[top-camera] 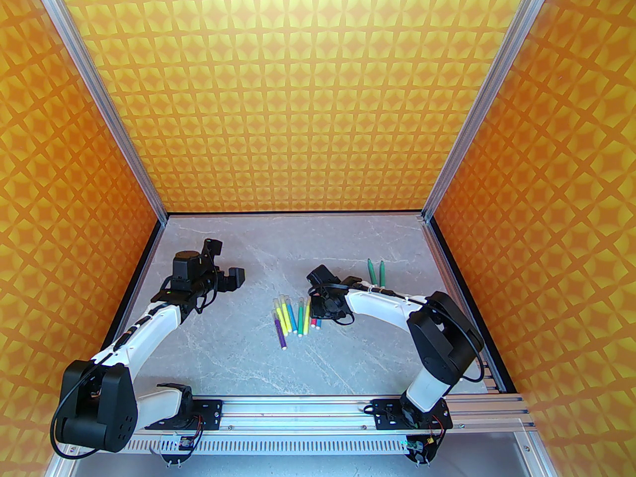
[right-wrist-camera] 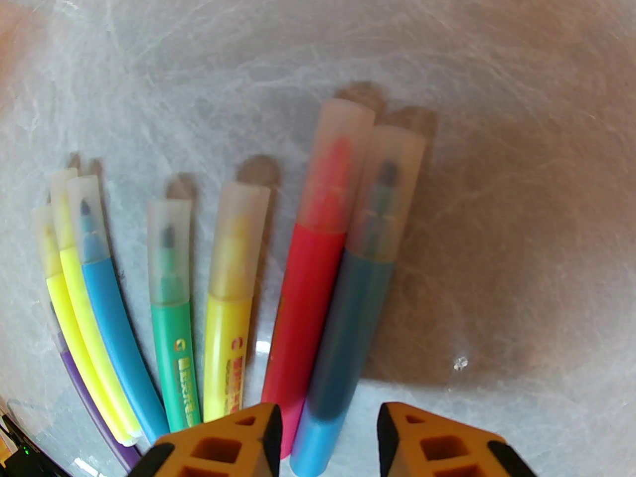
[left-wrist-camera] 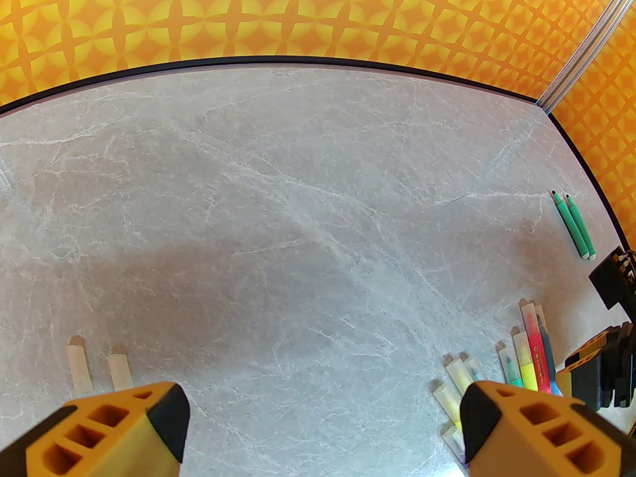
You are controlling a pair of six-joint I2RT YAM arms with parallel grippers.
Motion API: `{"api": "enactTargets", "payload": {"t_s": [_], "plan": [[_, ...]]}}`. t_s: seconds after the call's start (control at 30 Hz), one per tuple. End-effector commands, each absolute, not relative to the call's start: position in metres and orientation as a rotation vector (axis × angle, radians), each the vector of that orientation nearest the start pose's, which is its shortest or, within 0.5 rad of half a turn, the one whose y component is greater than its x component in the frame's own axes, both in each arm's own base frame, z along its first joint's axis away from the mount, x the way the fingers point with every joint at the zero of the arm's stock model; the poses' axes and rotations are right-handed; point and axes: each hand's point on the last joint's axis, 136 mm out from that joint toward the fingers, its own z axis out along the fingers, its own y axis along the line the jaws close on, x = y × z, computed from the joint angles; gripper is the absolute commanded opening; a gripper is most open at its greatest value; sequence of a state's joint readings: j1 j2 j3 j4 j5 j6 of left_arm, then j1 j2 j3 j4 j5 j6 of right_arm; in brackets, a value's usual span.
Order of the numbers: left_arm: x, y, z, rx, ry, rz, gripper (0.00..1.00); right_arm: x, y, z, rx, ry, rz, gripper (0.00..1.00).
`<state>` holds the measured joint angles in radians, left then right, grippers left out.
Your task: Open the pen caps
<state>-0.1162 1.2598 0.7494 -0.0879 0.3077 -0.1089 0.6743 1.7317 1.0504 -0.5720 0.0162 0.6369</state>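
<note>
Several capped pens point(top-camera: 293, 316) lie fanned out at mid-table. Seen from the right wrist, each carries a translucent pen cap, such as those on the red pen point(right-wrist-camera: 308, 316) and the dark blue pen point(right-wrist-camera: 343, 326). My right gripper point(right-wrist-camera: 330, 435) hovers low over them, its jaws partly open and straddling the blue pen's rear end, with a gap still showing on the right. My left gripper point(left-wrist-camera: 323, 405) stands wide open and empty over bare table at the left point(top-camera: 226, 262). Two loose pen caps point(left-wrist-camera: 79, 368) lie just ahead of its left finger.
Two uncapped green pens point(top-camera: 376, 271) lie side by side at the back right, behind the right arm. Orange patterned walls point(top-camera: 318, 92) enclose the grey marble table point(top-camera: 348, 365) on three sides. The left wrist view catches my right gripper point(left-wrist-camera: 606, 365) at its right edge.
</note>
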Motion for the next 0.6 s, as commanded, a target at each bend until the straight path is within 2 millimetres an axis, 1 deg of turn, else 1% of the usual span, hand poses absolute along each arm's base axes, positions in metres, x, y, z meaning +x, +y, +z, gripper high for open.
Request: {"api": "enactTargets", "payload": {"t_s": [0.0, 0.27, 0.33, 0.47, 0.57], "plan": [[0.368, -0.100, 0.173, 0.196, 2.131, -0.490, 0.95, 0.293, 0.231, 0.028, -0.015, 2.879, 0.238, 0.34], [0.368, -0.100, 0.172, 0.192, 2.134, -0.493, 0.95, 0.295, 0.228, 0.021, -0.012, 2.892, 0.185, 0.30], [0.368, -0.101, 0.172, 0.191, 2.136, -0.495, 0.95, 0.296, 0.226, 0.023, -0.014, 2.888, 0.176, 0.29], [0.369, -0.101, 0.171, 0.192, 2.139, -0.495, 0.95, 0.296, 0.224, 0.033, -0.018, 2.863, 0.181, 0.29], [0.369, -0.103, 0.170, 0.191, 2.140, -0.500, 0.95, 0.296, 0.226, 0.039, -0.035, 2.850, 0.208, 0.31]]}}
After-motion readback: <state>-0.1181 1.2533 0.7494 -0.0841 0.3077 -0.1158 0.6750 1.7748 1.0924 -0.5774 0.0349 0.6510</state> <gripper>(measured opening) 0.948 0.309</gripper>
